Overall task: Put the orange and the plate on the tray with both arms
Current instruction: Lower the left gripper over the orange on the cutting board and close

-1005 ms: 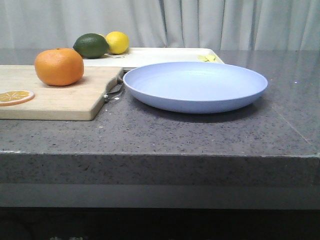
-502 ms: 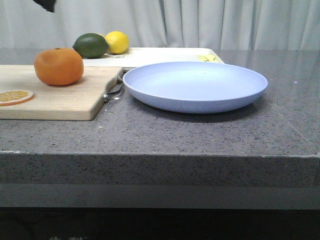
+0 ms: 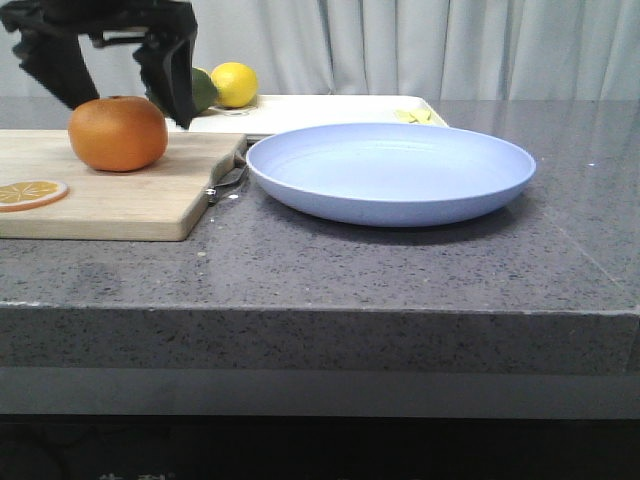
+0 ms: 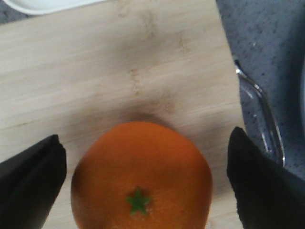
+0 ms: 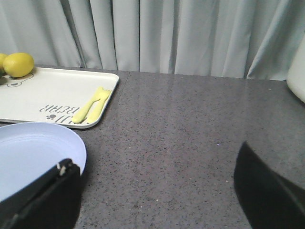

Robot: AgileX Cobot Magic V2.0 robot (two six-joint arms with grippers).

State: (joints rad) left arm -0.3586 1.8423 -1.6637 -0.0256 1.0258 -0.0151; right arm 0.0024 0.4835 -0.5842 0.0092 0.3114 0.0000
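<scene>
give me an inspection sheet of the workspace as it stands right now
Surface: grey speckled stone counter.
Job's things: round bright orange on the light wooden cutting board; wide lavender-blue plate on the counter; cream rectangular tray behind, holding neither.
Clutter: orange slice, yellow lemon, green lime, yellow utensils.
Grippers: left gripper open, straddling the orange; right gripper open above the counter beside the plate.
Cables: nothing seen.
Surroundings: grey curtain.

green fruit (image 3: pixel 203 88) mostly hidden behind left end effector (image 3: pixel 118 75), orange (image 4: pixel 141 175) cut off below
</scene>
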